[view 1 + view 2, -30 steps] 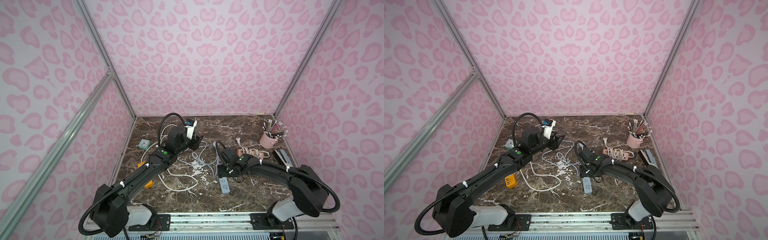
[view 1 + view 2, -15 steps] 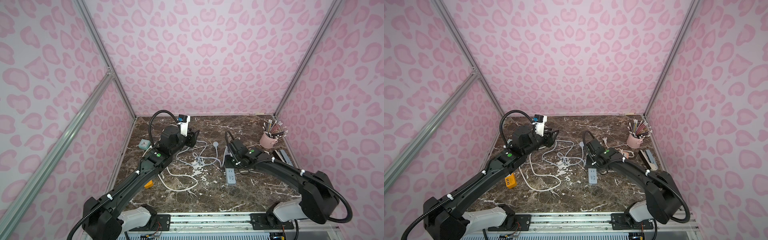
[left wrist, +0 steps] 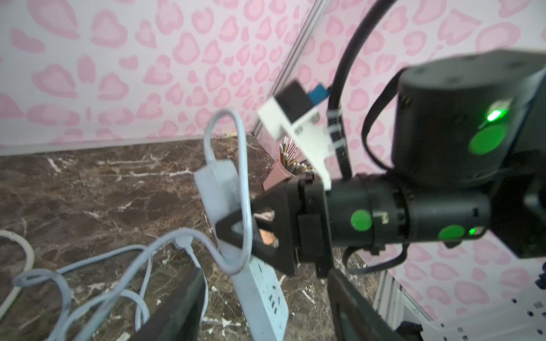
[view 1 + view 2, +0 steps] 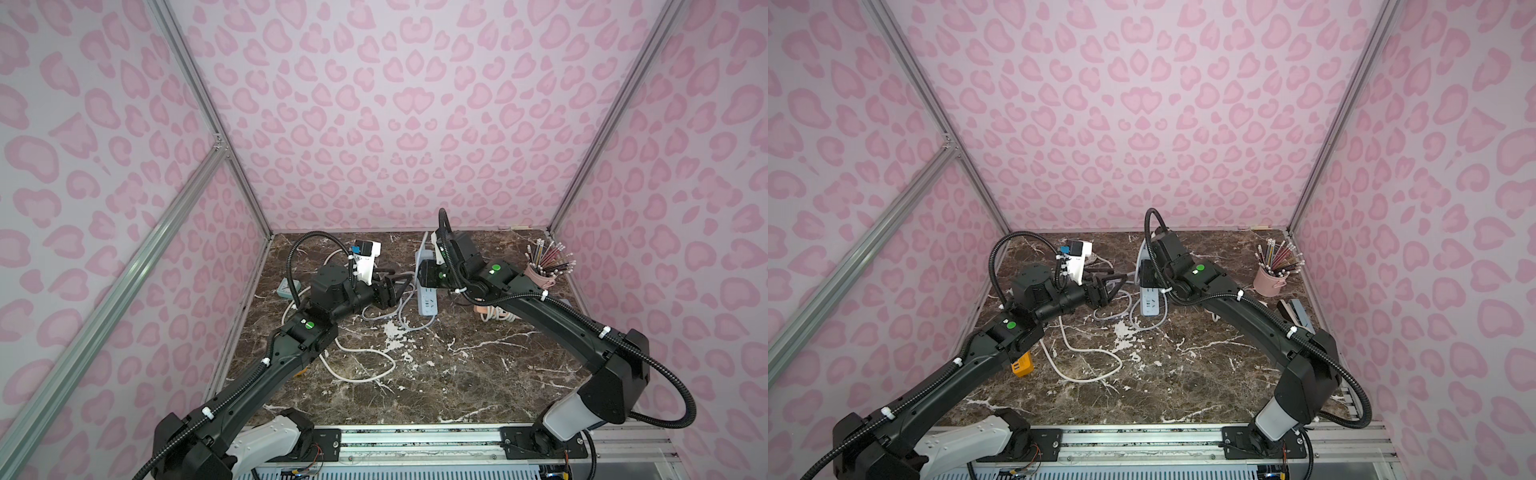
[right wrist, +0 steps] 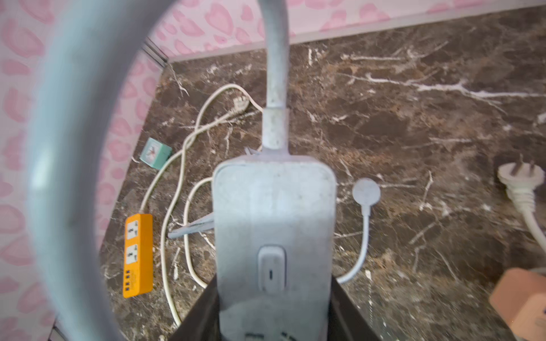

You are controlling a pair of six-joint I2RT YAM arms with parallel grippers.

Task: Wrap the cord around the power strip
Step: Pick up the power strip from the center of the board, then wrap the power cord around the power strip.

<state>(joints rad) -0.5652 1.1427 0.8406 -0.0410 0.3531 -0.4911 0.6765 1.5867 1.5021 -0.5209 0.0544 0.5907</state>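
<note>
The pale grey plastic power strip is being pinched by the right gripper, tilted above the dark marble table at 12 o'clock. With the left gripper being held spread and empty, the slack pale grey cord loop is probably being left free to slip off the strip.

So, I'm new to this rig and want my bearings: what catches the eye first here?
The right tool grips a pale grey power strip, tilted up at the back middle of the marble table, its cord looping above it. The left tool, jaws apart, faces it from close by. Pink heart-patterned walls enclose everything.
</note>
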